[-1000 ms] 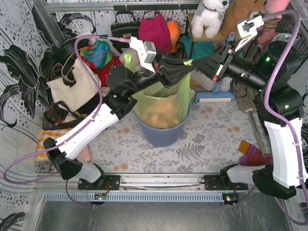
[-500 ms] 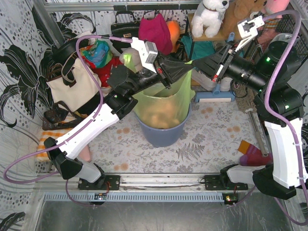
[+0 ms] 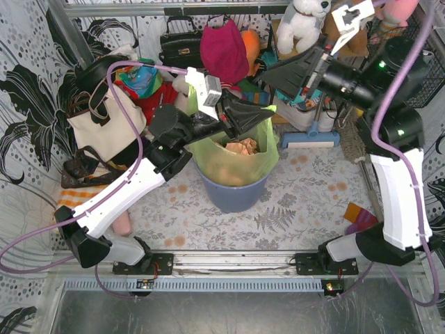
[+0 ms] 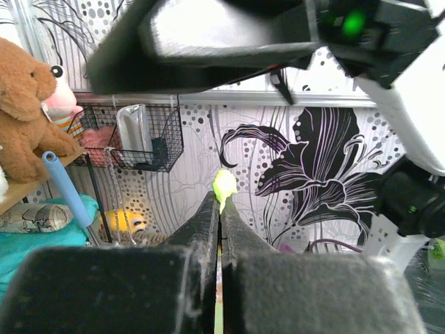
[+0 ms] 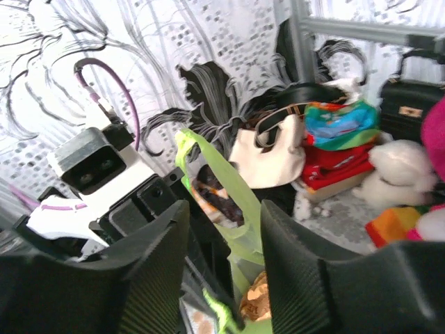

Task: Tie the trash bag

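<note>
The light-green trash bag (image 3: 240, 161) stands in a round blue-grey bin (image 3: 233, 193) at mid-table, with crumpled brown paper (image 3: 243, 146) showing in its mouth. My left gripper (image 3: 268, 111) is shut on the bag's top right edge. In the left wrist view a green plastic tip (image 4: 224, 185) pokes out past the left gripper (image 4: 220, 209), whose jaws are pressed together. My right gripper (image 3: 270, 73) hangs open above and behind the bag, apart from it. In the right wrist view a raised green strip of the bag (image 5: 221, 177) shows beyond the right gripper (image 5: 224, 223), untouched.
A cream tote bag (image 3: 104, 125) with black straps stands at the left. A black handbag (image 3: 181, 43), a magenta bag (image 3: 224, 43) and a white plush toy (image 3: 302, 21) crowd the back. An orange and purple thing (image 3: 361, 221) lies at the right by the right arm.
My right gripper has opened, let go of the bag's corner and pulled up and back. The left gripper has shut on the bag's top edge. The bag has slackened.
</note>
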`<state>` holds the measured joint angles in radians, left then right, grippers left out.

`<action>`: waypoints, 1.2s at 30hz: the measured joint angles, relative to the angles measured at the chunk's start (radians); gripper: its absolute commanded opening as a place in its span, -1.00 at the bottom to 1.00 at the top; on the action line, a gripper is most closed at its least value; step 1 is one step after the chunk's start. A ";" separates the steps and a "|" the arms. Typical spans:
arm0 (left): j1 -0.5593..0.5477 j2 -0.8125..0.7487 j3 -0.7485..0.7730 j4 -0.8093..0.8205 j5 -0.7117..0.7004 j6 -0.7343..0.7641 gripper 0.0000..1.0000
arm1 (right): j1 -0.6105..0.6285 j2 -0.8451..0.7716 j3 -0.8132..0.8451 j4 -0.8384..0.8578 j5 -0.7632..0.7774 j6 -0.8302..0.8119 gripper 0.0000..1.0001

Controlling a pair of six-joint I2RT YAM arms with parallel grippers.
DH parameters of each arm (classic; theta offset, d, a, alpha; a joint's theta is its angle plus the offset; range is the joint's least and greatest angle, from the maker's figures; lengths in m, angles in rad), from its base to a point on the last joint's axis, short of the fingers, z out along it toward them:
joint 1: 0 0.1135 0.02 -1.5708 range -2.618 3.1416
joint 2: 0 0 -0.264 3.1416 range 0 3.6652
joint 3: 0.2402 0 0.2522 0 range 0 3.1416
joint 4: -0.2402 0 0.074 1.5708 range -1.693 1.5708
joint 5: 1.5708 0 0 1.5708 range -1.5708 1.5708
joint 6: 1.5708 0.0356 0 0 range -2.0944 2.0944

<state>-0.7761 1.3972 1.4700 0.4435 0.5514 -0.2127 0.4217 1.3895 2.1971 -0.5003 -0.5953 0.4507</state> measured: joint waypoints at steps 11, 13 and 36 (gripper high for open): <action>0.000 -0.047 -0.033 0.026 0.055 -0.018 -0.93 | 0.060 0.272 0.104 0.174 -0.287 0.000 0.30; 0.000 -0.047 -0.034 0.027 0.058 -0.021 -0.93 | 0.084 0.331 0.177 0.180 -0.321 -0.004 0.39; -0.003 -0.047 -0.036 0.027 0.125 -0.041 -0.93 | 0.218 0.541 0.369 0.218 -0.384 -0.097 0.46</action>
<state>-0.7792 1.3499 1.4342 0.4706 0.6762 -0.2535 0.6399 1.9308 2.5656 -0.2821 -0.9794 0.3538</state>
